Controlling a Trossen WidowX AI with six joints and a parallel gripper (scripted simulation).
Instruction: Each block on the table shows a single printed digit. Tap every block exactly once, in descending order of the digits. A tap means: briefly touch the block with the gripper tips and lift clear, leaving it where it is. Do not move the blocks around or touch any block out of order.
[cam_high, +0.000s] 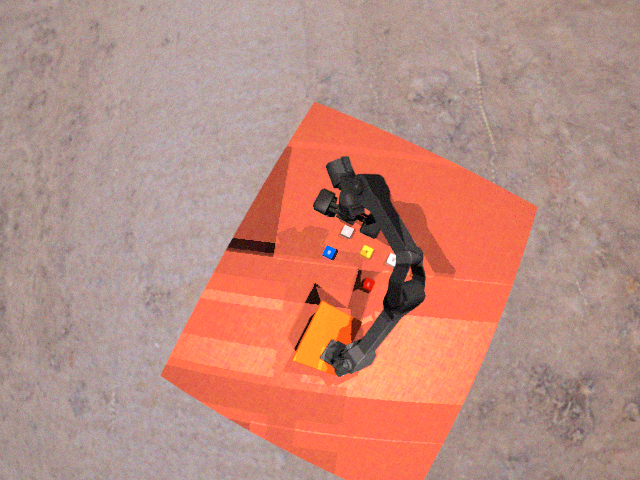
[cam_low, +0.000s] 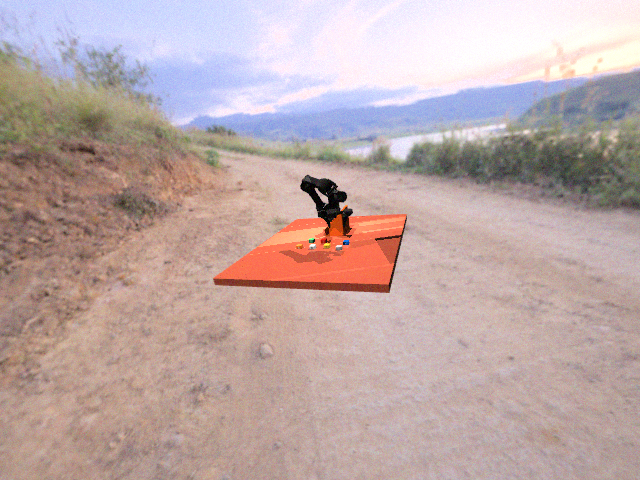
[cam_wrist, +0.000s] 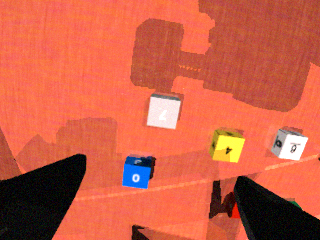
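Note:
My gripper (cam_high: 350, 219) (cam_wrist: 163, 174) is open and empty, above the table. In the wrist view its fingers stand low in the picture, with the blue block (cam_high: 329, 252) (cam_low: 346, 242) (cam_wrist: 136, 173), digit 0, in the gap seen between them. A pale block (cam_high: 346, 231) (cam_low: 339, 248) (cam_wrist: 163, 112) showing 7 lies farther up that view. A yellow block (cam_high: 367, 251) (cam_low: 326, 245) (cam_wrist: 227, 146) shows 4. A white block (cam_high: 391, 259) (cam_low: 312, 246) (cam_wrist: 290, 145) shows an underlined digit, 6 or 9. The right finger partly hides the red block (cam_high: 368, 284) (cam_low: 324, 240) and green block (cam_low: 311, 240) (cam_wrist: 294, 204).
An orange block (cam_low: 299, 246) lies beside the white one; its digit is unreadable. The arm's orange base (cam_high: 325, 328) (cam_low: 337, 226) stands beyond the red block. The arm bends over the table (cam_high: 439, 361) (cam_low: 310, 277), and dark shadows cross its top.

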